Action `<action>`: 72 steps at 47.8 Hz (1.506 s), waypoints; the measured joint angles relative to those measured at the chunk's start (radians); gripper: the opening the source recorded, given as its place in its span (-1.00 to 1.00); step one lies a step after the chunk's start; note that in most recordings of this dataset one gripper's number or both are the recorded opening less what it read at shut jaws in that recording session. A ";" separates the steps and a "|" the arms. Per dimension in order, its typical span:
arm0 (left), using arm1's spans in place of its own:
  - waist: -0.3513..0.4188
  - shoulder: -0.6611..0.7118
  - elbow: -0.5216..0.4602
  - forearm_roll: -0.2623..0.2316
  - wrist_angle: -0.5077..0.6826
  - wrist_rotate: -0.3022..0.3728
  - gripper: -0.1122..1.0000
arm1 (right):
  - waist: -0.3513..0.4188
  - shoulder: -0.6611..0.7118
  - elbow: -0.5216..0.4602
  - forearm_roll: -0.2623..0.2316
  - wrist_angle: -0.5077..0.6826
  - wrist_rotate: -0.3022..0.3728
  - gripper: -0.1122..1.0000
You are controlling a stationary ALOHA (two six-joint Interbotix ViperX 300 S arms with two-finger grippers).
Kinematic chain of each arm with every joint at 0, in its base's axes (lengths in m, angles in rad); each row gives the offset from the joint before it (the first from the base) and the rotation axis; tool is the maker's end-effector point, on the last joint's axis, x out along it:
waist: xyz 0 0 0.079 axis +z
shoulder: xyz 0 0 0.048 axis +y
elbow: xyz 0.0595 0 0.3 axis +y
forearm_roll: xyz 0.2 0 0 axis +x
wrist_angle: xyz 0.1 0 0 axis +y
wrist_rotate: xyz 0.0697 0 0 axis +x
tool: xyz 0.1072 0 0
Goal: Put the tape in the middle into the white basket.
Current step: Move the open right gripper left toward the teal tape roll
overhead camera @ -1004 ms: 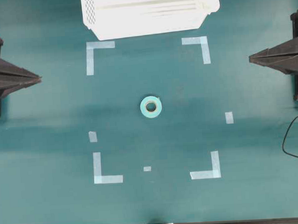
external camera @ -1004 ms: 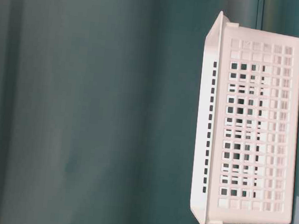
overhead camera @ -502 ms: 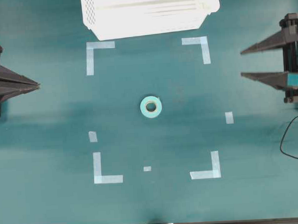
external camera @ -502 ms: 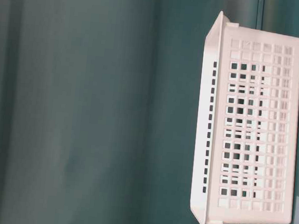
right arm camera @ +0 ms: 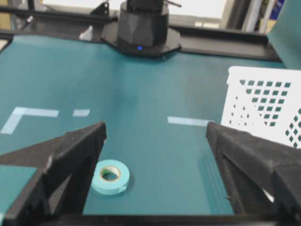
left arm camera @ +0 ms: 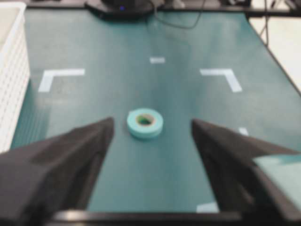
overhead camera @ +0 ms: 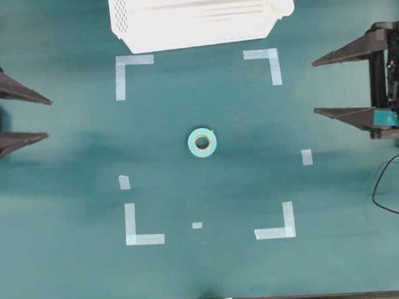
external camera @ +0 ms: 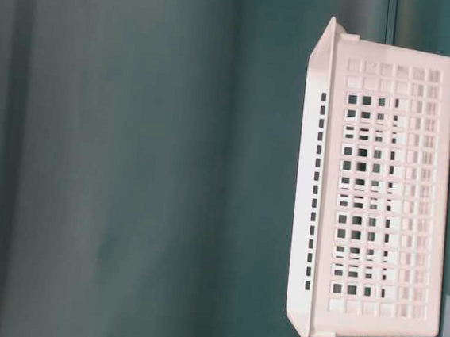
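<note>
- Looking down from overhead, we find the tape [overhead camera: 202,142] lying flat on the worktop [overhead camera: 212,269] in the middle of the four pale corner marks [overhead camera: 130,72], hole upward, touching nothing. The white basket [overhead camera: 199,19] sits at the far edge, well apart from the roll. Our left gripper [overhead camera: 46,119] and right gripper [overhead camera: 315,86] wait at opposite sides, each with jaws spread wide and holding nothing; neither is near the roll, so reaching in comes first.
- From table level, we see only the basket [external camera: 381,203], its slotted side facing the camera. Its walls look tall beside a flat roll, so we judge the carry must lift clear of the rim before we let go.
- Through the left wrist view, the roll [left arm camera: 145,123] sits between the two spread left fingers [left arm camera: 70,160] and ahead of them, nearly centred. We would come straight in, settle low and close across the outer wall of the ring.
- Through the right wrist view, the roll [right arm camera: 110,176] lies off towards the left finger [right arm camera: 70,155], with the basket [right arm camera: 263,108] on the right. We judge this arm would need a sideways correction first.
</note>
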 measured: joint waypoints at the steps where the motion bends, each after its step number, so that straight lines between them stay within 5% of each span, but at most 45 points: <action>1: 0.000 -0.008 0.006 0.000 0.002 0.002 0.07 | -0.002 0.008 0.000 0.002 -0.003 0.002 0.98; 8: 0.006 -0.077 0.058 0.000 0.012 0.002 -0.13 | -0.002 0.071 0.000 0.005 -0.043 0.014 0.98; 25: 0.012 -0.158 0.097 0.000 0.207 -0.005 -0.13 | -0.002 0.281 -0.046 0.008 -0.123 0.049 0.98; 45: 0.048 -0.175 0.117 0.000 0.204 0.002 -0.14 | -0.002 0.518 -0.181 0.008 -0.124 0.051 0.98; 72: 0.080 -0.238 0.138 0.000 0.209 0.002 -0.14 | -0.002 0.630 -0.236 0.008 -0.123 0.109 0.98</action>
